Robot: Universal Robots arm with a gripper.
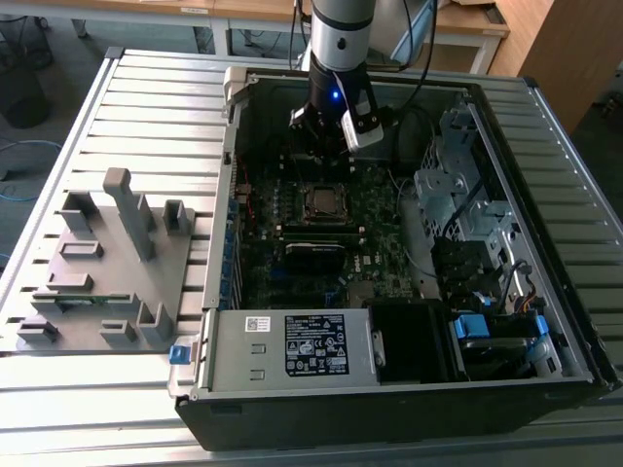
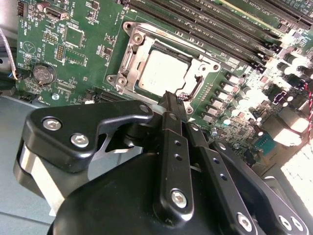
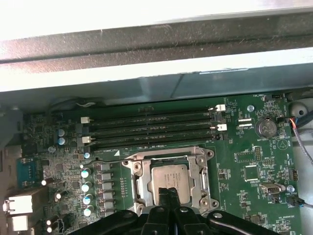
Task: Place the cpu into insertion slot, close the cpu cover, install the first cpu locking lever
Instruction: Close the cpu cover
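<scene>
- The robot's black two-fingered gripper [image 2: 169,98] hangs low inside the open black computer case [image 1: 389,420]. Its jaws are drawn narrow, tips all but together, with nothing seen between them.
- The tips sit just over the near edge of the insertion slot [image 2: 117,78], a square socket with a silvery rim on the green motherboard [image 2: 73,58].
- The cpu [image 2: 161,73], a small flat square chip with a dull grey metal top, lies in that socket and looks level in both wrist views.
- The cpu cover [image 2: 129,61], a thin silvery frame plate with a square window, appears to lie down around the chip. Whether it is fully seated I cannot tell, nor how any locking lever stands.
- Risk: the tips are very close to the chip's edge, so a push landing on the chip rather than the frame could tilt it and bend the contacts beneath.
- Risk: if the cover is not quite flat, pressing one side could make it spring up or bind.
- Risk: the narrow tips could slip off smooth metal and scrape the board or the row of small silver-topped capacitors [image 3: 87,186] just beside the socket.
- Risk: the long black memory slots [image 3: 151,132] lie near, so a sideways slide could strike their clips.
</scene>
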